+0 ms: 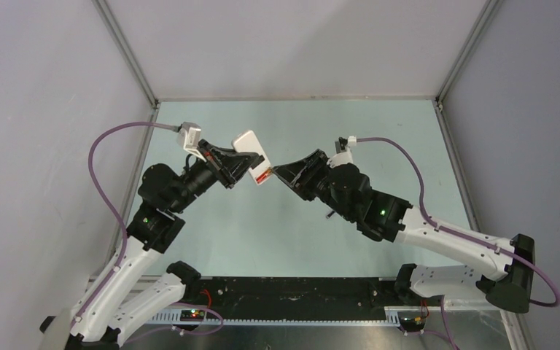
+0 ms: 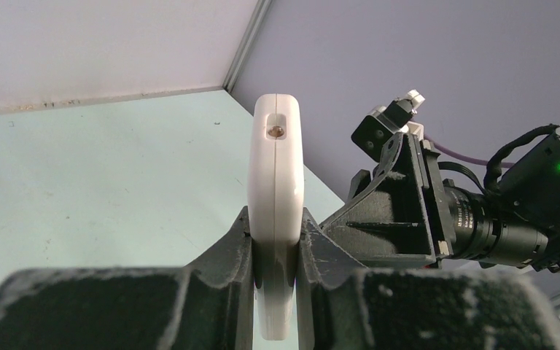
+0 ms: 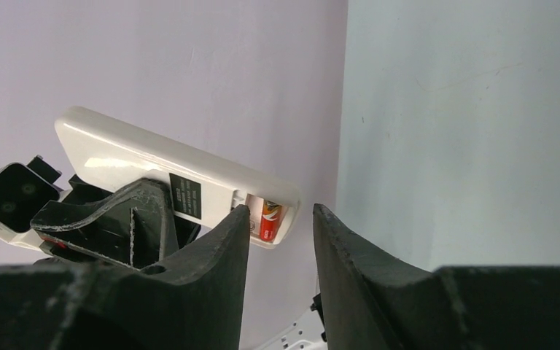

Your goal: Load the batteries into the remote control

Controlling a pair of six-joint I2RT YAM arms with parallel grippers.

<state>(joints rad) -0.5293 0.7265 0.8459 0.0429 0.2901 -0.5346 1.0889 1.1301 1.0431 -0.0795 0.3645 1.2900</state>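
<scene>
While the left gripper [image 2: 275, 227] clamps the remote [image 2: 277, 168], the right gripper [image 3: 282, 217] stands narrowly parted, empty, near its red battery [image 3: 270, 221].

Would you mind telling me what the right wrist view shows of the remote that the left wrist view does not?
Only the right wrist view shows the remote control with its open battery bay, an orange-red battery inside it, a black label on the back, and the right gripper open and aimed at that end. Only the left wrist view shows the remote's narrow end with its small emitter window. Both show the left gripper clamping the white remote, and the pale green table.
</scene>
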